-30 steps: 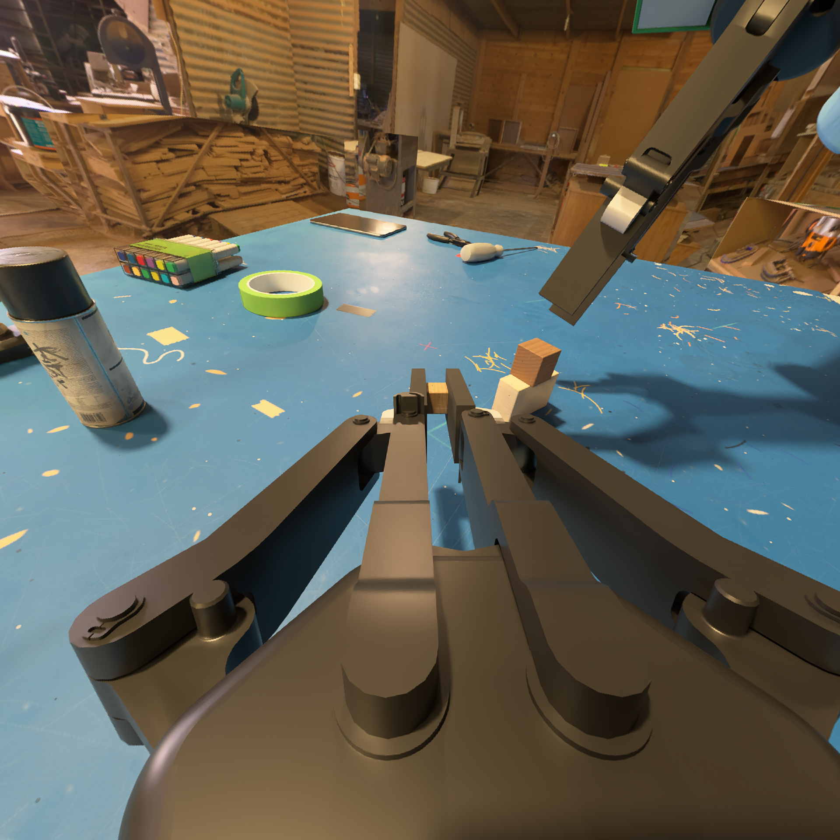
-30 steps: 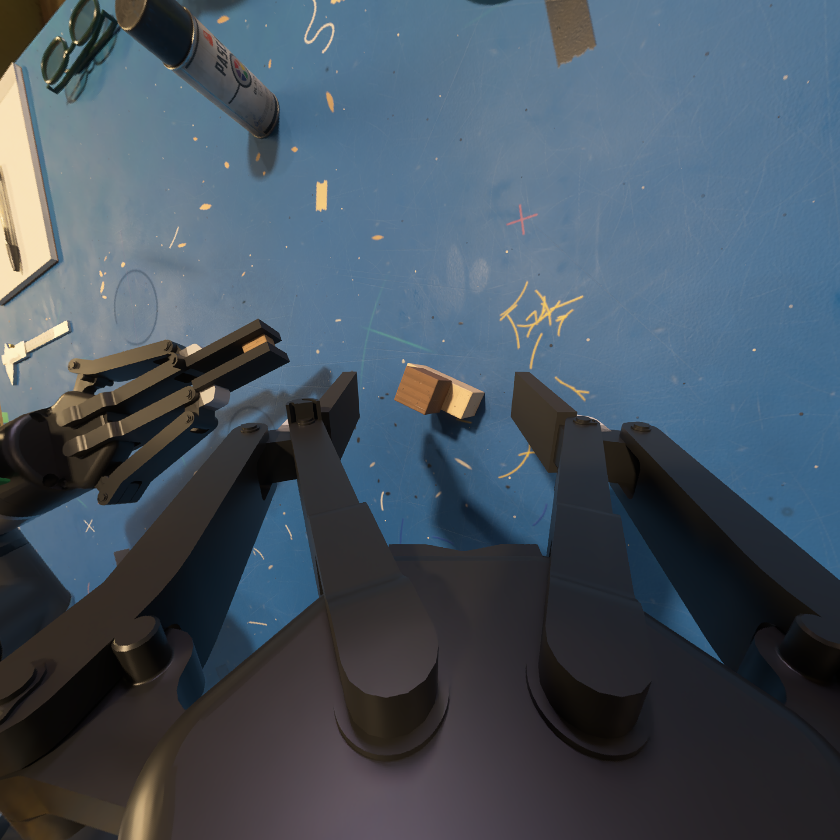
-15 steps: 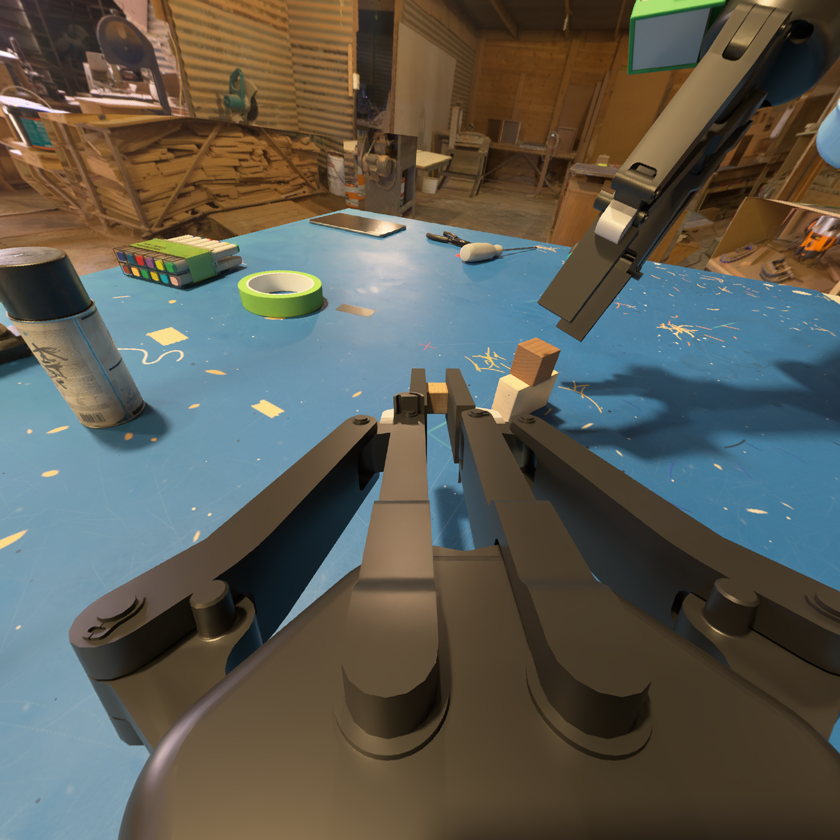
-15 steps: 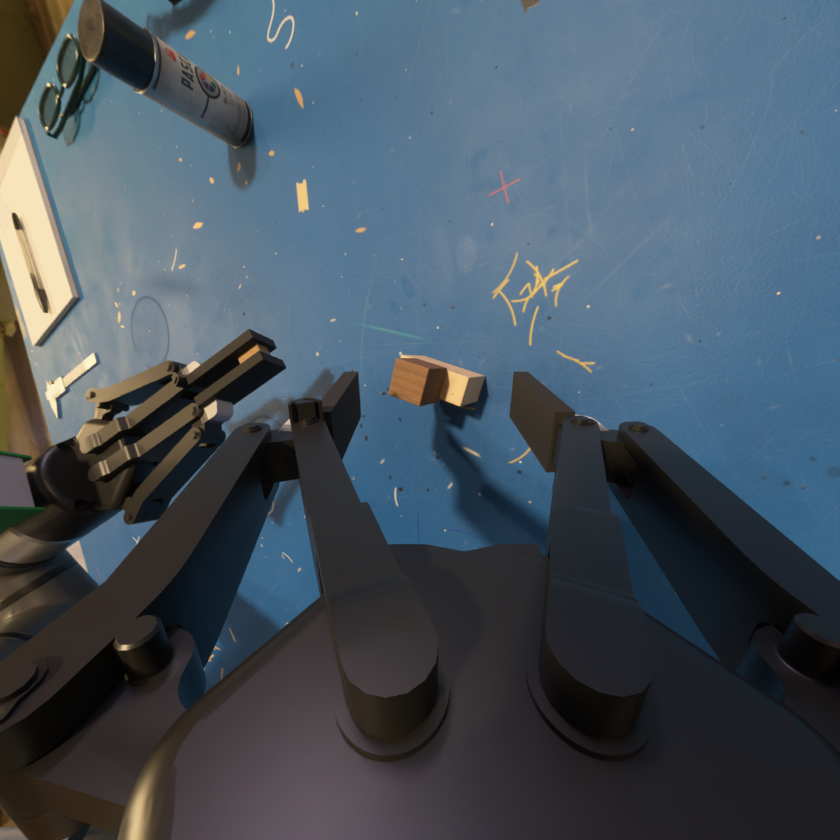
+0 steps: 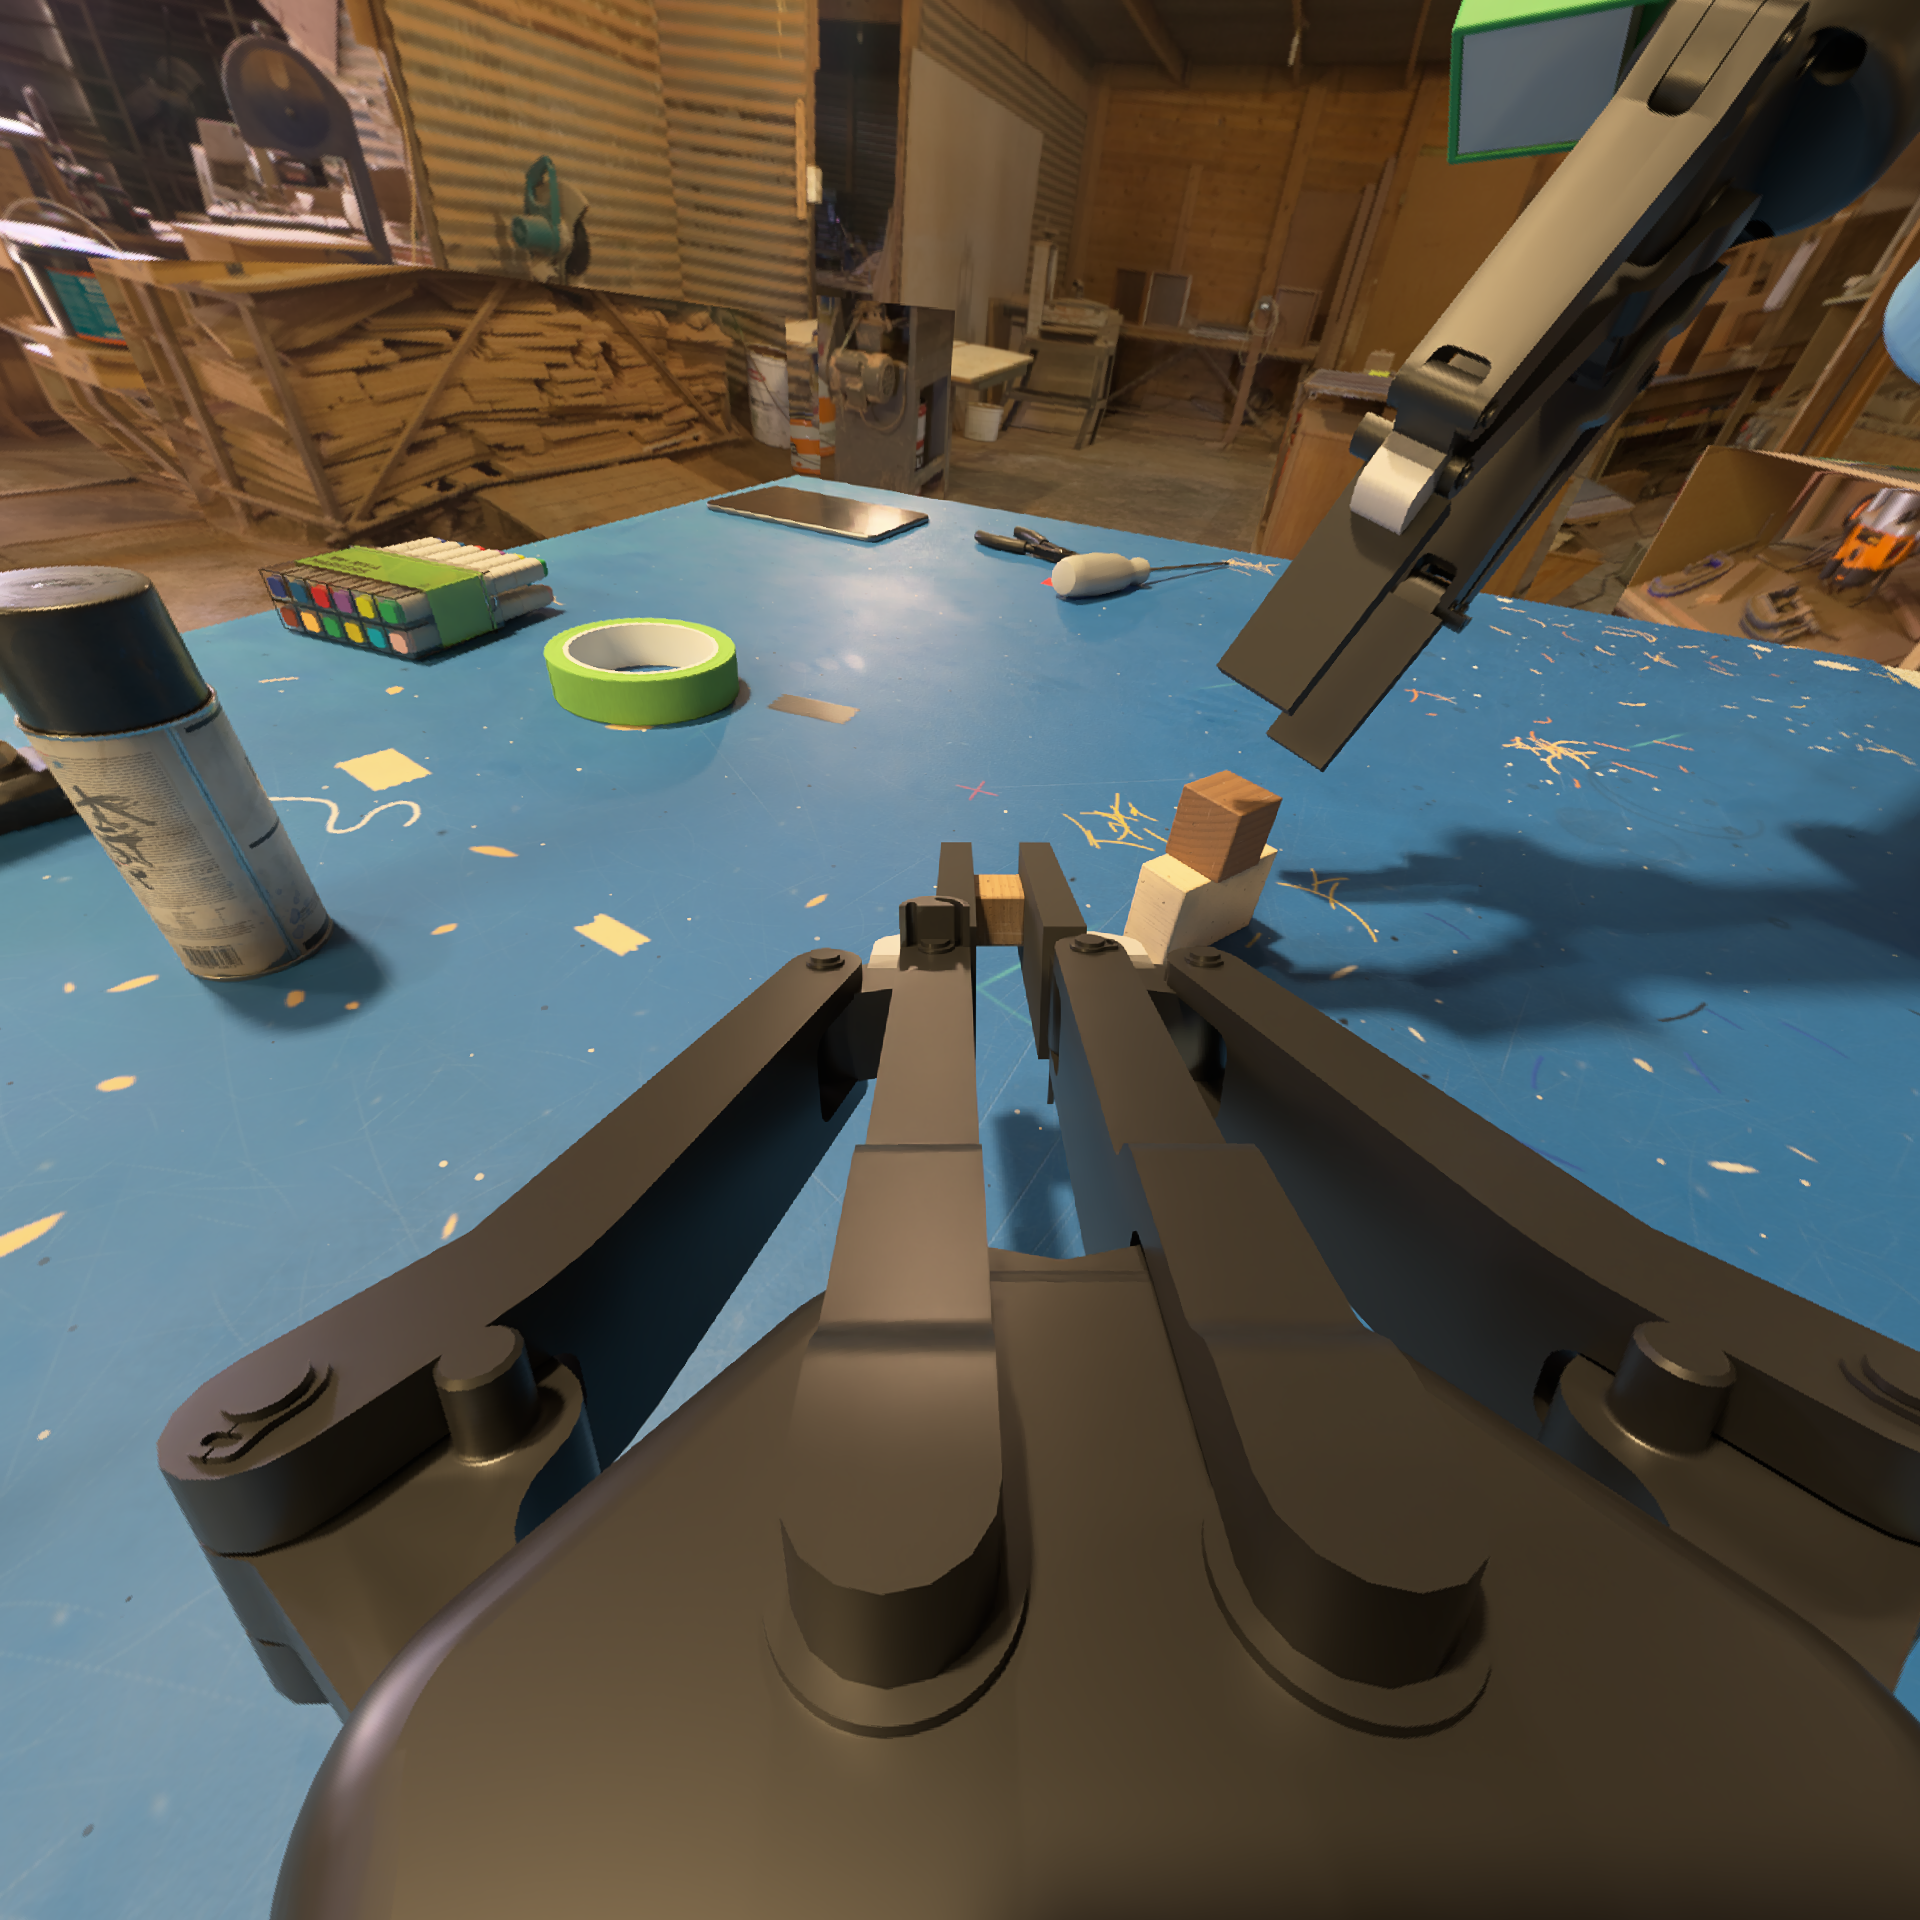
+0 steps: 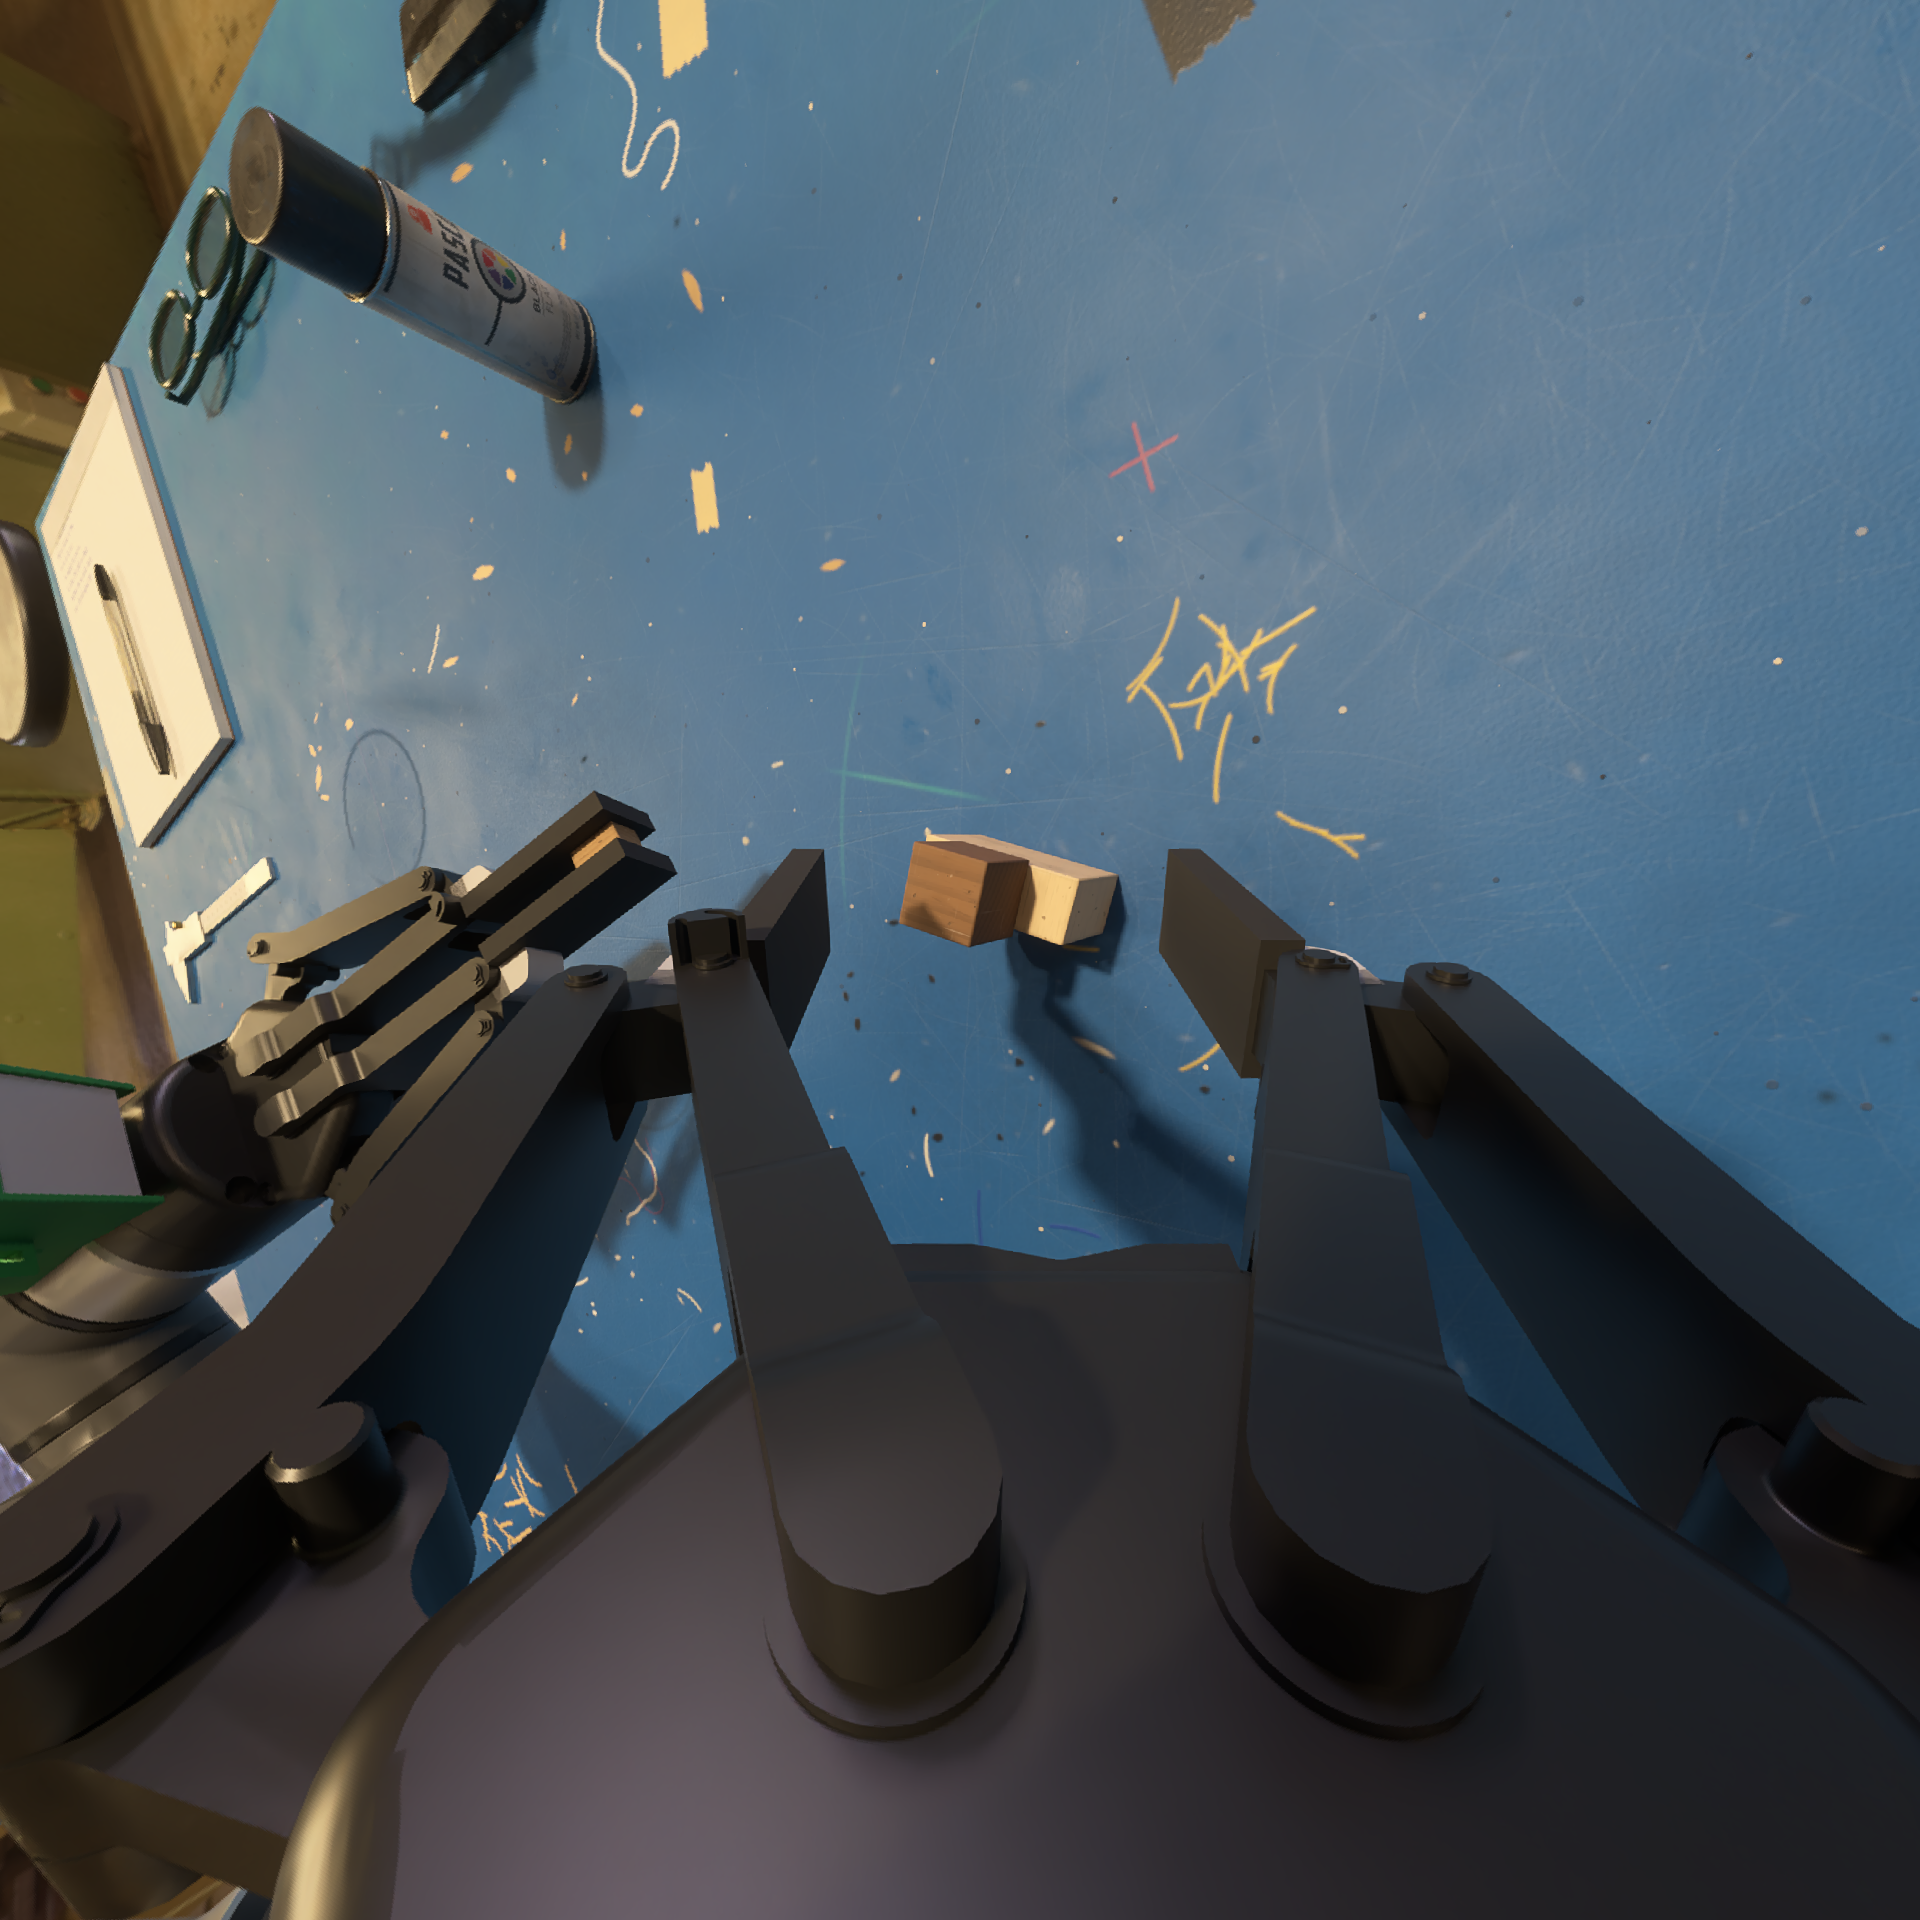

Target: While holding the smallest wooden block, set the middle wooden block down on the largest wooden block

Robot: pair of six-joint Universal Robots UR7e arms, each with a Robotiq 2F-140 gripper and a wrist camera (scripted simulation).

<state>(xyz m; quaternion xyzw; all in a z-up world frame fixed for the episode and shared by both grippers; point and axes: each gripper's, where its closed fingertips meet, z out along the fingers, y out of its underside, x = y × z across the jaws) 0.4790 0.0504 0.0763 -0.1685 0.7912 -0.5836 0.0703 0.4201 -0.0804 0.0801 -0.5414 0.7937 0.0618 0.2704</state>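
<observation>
Left wrist view shows the left gripper (image 5: 1000,899) clamped on the small block (image 5: 1000,906), while the brown block (image 6: 958,891) already sits tilted on the pale block (image 6: 1070,899) mid-table. The right gripper (image 6: 995,914) hangs above them, fingers apart and empty. A brush from either gripper could topple the leaning block. The spray can (image 5: 145,774) and tape roll (image 5: 642,669) toward the left edge obstruct nothing.

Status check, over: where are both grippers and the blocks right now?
Left gripper shut on smallest block. Right gripper open, above the stack. Middle block sits on largest block. Nothing in the way.
</observation>
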